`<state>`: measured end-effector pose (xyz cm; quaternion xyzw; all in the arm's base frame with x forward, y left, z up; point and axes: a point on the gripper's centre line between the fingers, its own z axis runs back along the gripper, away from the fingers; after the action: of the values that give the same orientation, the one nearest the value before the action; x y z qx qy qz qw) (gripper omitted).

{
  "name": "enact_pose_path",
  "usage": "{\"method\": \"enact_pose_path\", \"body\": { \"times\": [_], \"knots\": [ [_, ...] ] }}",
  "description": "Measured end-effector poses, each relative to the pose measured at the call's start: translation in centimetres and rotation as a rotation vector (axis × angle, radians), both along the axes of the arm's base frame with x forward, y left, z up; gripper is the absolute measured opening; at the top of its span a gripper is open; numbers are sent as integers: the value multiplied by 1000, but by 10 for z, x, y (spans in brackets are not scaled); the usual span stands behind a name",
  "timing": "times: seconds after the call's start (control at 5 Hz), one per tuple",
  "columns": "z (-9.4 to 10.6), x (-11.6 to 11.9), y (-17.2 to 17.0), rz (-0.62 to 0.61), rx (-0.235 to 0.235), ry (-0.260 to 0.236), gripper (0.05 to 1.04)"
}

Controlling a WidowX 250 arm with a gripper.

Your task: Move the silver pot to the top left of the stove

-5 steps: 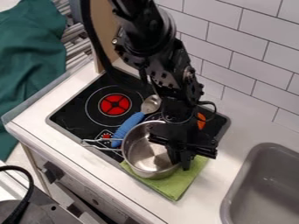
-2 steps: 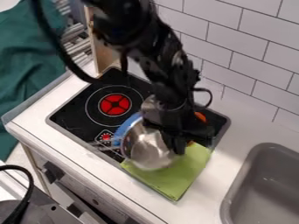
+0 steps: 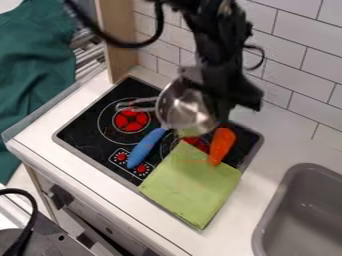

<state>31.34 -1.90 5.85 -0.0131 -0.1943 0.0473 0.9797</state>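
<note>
Silver pot [image 3: 186, 111] hangs above the stove [image 3: 85, 131], its rim pinched by the gripper [image 3: 219, 114]; lower down lie a blue handle [image 3: 145, 148] and green cloth [image 3: 190, 187].

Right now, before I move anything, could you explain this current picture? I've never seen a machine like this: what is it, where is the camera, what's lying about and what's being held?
The black machine reaching in from the top is a robot arm; its gripper is its hand. A fixed camera looks down at a slant on a counter.

The gripper holds a silver pot by its wall, on the right side of the picture. The pot appears lifted above the stove, its wire-like handle pointing left.

A blue handle and an orange, carrot-like object lie on the stove. A green cloth covers part of its near right side. The grey sink is at lower right.
</note>
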Motion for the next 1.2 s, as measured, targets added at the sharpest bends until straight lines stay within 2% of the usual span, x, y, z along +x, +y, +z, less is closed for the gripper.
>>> {"method": "enact_pose_path", "body": {
  "times": [0.2,0.4,0.6,0.8,1.0,1.2],
  "knots": [
    [-24,32,24,53,2,91,58],
    [-43,47,52,126,-21,147,58],
    [-52,53,87,200,-26,162,58],
    [-49,53,110,249,-33,150,58],
    [-55,52,121,271,-55,166,58],
    [-69,51,126,270,-66,209,58]
  ]
}}
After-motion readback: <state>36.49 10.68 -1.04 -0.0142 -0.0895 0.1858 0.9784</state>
